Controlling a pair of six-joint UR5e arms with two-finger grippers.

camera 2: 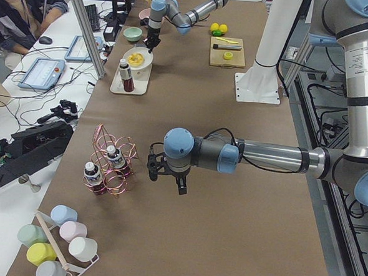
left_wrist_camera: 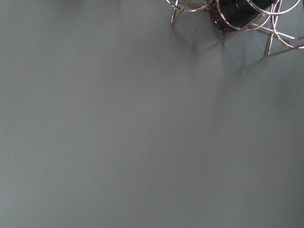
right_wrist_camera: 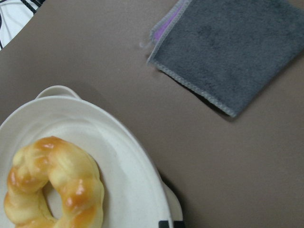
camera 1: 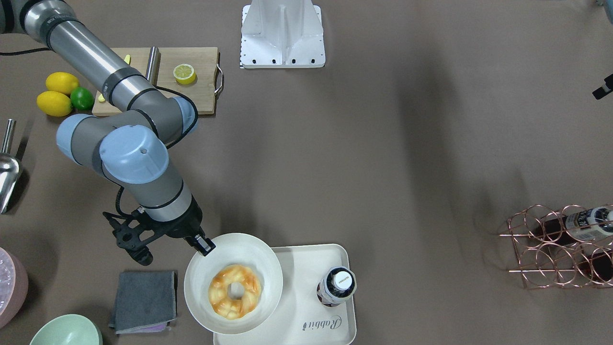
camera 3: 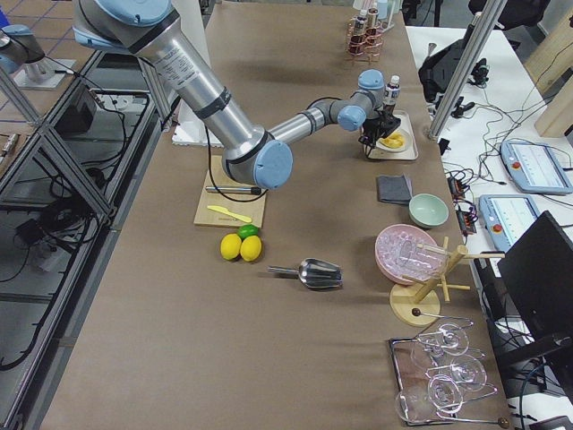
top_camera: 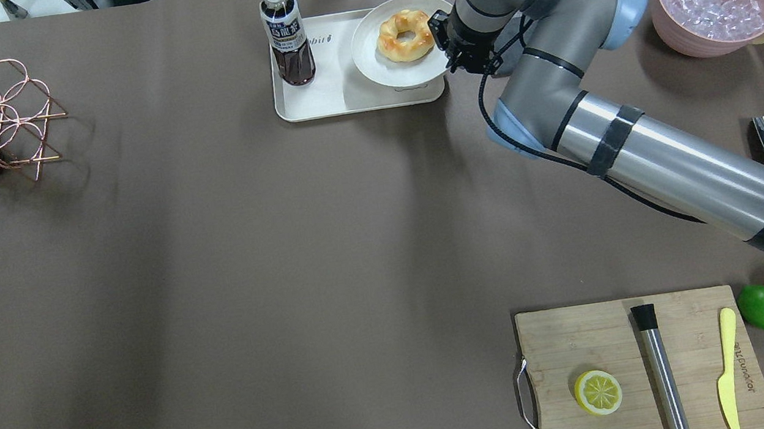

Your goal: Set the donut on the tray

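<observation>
Golden-yellow donut (camera 1: 234, 291): lies flat, hole up, in the middle of a round white plate (camera 1: 201, 287). It does not touch the tray itself.
Plate: over the tray's end on the robot's right, partly past the rim there. I cannot tell whether it rests on the tray or is held just above it.
Tray (camera 1: 301, 282): cream, with "Rabbit" script. The half toward the robot's left is bare apart from a dark bottle (camera 1: 336, 286) standing on it.
Right gripper (camera 1: 205, 245): at the plate's rim on the side away from the tray's middle. In the wrist view the fingertips are close together at the rim, but whether they clamp it I cannot tell.
Key relation: from the right gripper the donut lies inward across the plate, toward the tray's middle. It is a ring, so there is no long axis to line up with.
Left gripper (camera 2: 168, 174): well away from the tray, near the copper wire rack (camera 2: 110, 165). Its state cannot be told.
Nearer arm: the right, by far.
Judgement: the donut goes onto the tray on its plate. The next move is probably to seat the plate fully, keeping it away from the bottle.
</observation>
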